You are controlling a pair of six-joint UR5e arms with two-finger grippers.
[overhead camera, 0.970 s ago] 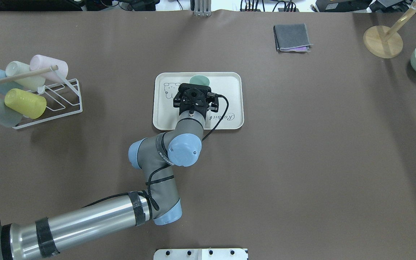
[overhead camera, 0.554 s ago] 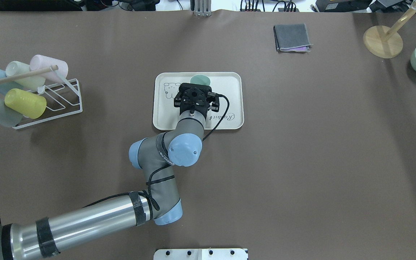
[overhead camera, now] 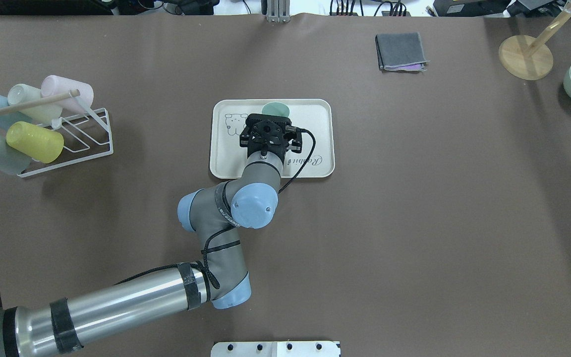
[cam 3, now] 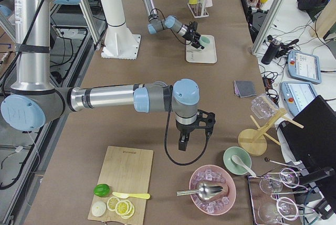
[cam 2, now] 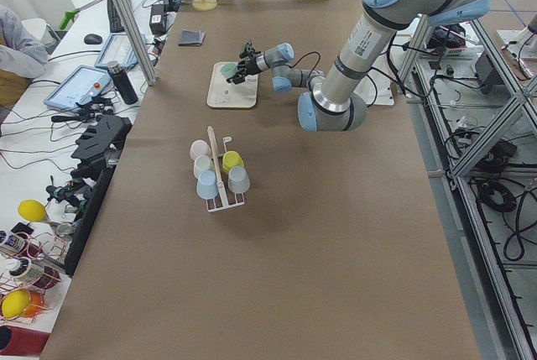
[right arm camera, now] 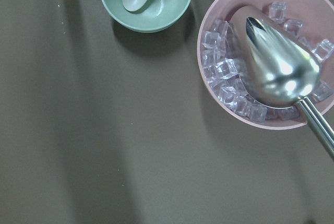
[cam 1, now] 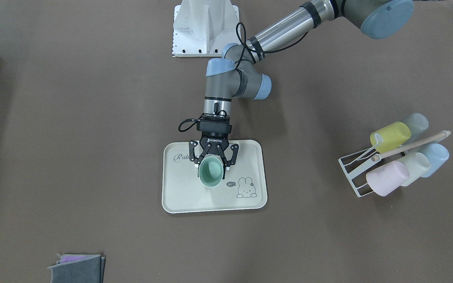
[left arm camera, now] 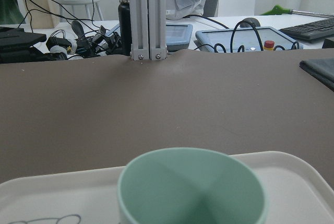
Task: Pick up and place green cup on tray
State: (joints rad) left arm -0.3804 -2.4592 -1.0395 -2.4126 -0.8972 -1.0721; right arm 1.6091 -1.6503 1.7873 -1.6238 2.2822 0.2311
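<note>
Front view: L gripper (cam 1: 212,166) reaches in low over the tray (cam 1: 195,198); jaws spread roughly cup-wide w/ the green cup (cam 1: 210,173) between them, pads at its wall on both sides, so I read it as gripped; cup upright, mouth up, mid-tray, just beside the rabbit drawing (cam 1: 244,188).

Overhead: wrist hides most of the cup; only its far rim shows, inside the tray's far edge.

Left side view: too small to add more than cup over tray.

Right side view: R gripper (cam 3: 194,130) hangs over the table, well apart from the tray; how far its jaws are parted, can't tell.

L wrist view: cup fills lower centre, tray around it; base hidden, so can't tell if seated or just above.

R wrist view: pink ice bowl (right arm camera: 200,59) w/ metal scoop (right arm camera: 276,62), green bowl w/ white spoon, edge of a wooden base.

Handling: prob. light, stiff plastic; matte, so decent friction; unlikely to break but tips easily; hold the wall mid-height across the diameter, gentle squeeze; let go only once the base sits flat.
</note>
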